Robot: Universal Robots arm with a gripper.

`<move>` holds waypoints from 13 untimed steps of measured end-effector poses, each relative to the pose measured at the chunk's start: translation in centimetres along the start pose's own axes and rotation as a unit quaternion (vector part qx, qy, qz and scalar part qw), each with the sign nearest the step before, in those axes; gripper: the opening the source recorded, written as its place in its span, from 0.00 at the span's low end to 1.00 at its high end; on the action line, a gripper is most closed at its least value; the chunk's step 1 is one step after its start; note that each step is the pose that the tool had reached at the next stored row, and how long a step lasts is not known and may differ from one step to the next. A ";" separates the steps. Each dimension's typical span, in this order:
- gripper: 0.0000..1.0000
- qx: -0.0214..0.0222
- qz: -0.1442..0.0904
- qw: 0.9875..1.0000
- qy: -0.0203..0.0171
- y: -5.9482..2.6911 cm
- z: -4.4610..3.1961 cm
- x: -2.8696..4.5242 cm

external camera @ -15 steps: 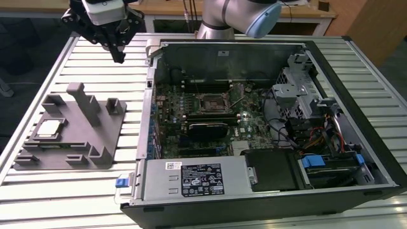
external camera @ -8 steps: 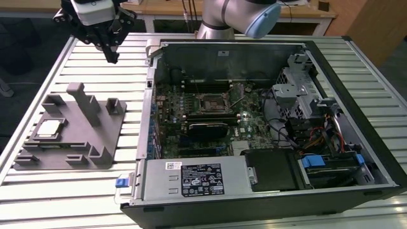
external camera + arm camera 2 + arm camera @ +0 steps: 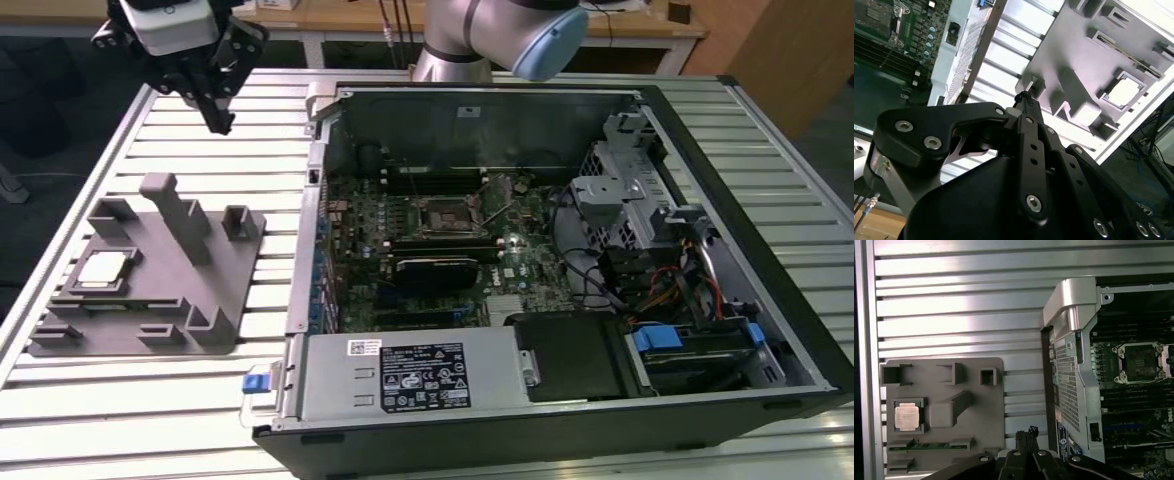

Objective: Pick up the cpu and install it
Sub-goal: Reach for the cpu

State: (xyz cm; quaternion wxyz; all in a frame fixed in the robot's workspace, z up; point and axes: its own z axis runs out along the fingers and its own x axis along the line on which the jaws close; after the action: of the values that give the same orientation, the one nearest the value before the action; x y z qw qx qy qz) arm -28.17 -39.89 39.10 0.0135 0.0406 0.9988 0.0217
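The cpu (image 3: 104, 270), a small flat square with a pale silver top and a thin darker rim, lies face up in a square recess of the grey fixture (image 3: 234, 262) at the exterior view's left, about mid-height in the frame. The gripper (image 3: 220, 125) hangs in the upper left of that view, well apart from the cpu and above the fixture's far end. Its black fingers are pressed together into one narrow tip and pinch nothing. In the first wrist view the joined tip (image 3: 1026, 432) sits just off the fixture's edge (image 3: 934, 375), with the cpu (image 3: 907, 416) across the fixture from it. In the second wrist view the gripper (image 3: 1024, 97) points toward the fixture (image 3: 1079, 50), where the cpu (image 3: 1124, 92) glares white. The fixture is matt grey plastic, a flat slab with blocky upright posts (image 3: 174, 215) and shallow slots. It rests on a table (image 3: 134, 420) of ribbed silver metal slats. At the exterior view's centre and right lies an open black computer case (image 3: 534, 440). Inside it is a green motherboard (image 3: 521, 260) bearing a black square socket (image 3: 447, 217) with metal edges. Along the case's lower edge is a silver power supply (image 3: 334, 390) with a black label and a small white one (image 3: 424, 378), their print too small to make out. The grey arm (image 3: 501, 35) rises behind the case.
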 end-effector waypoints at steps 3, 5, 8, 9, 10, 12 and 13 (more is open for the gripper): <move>0.11 0.000 0.000 1.000 0.000 -0.05 0.08 0.60; 0.11 0.000 0.001 1.000 0.000 -0.09 0.13 0.96; 0.11 0.000 0.001 1.000 0.000 -0.13 0.20 1.57; 0.11 0.000 0.001 1.000 0.000 -0.15 0.23 1.77; 0.11 0.000 0.001 1.000 0.000 -0.17 0.25 1.93; 0.11 0.000 0.001 1.000 0.000 -0.20 0.30 2.21; 0.11 0.000 0.002 1.000 0.000 -0.21 0.32 2.34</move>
State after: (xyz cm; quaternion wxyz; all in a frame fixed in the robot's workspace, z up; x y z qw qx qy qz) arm -30.51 -39.89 38.72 0.0136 0.0422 0.9988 0.0217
